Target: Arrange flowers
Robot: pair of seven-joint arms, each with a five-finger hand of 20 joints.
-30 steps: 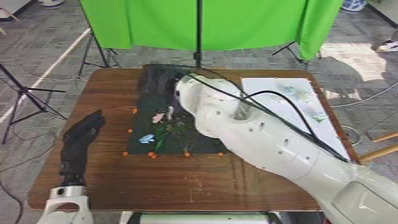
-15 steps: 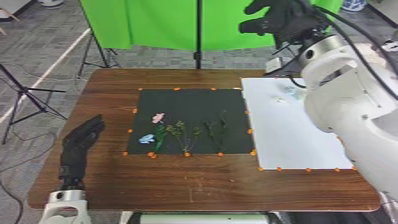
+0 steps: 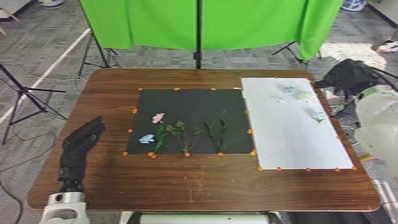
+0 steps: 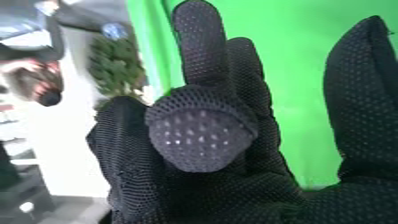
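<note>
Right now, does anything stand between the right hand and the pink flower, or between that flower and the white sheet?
Nothing visible blocks the right hand from the pink flower; low green stems lie between that flower and the white sheet.

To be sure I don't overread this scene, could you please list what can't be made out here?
- Head view: petals of the pale flowers, too small and faint against the white sheet.
- Head view: where the dark stems end, too thin against the black sheet.
- Head view: much of the right arm, cut off by the right edge.
- Right wrist view: part of the right robot hand's palm, behind a bent finger.
</note>
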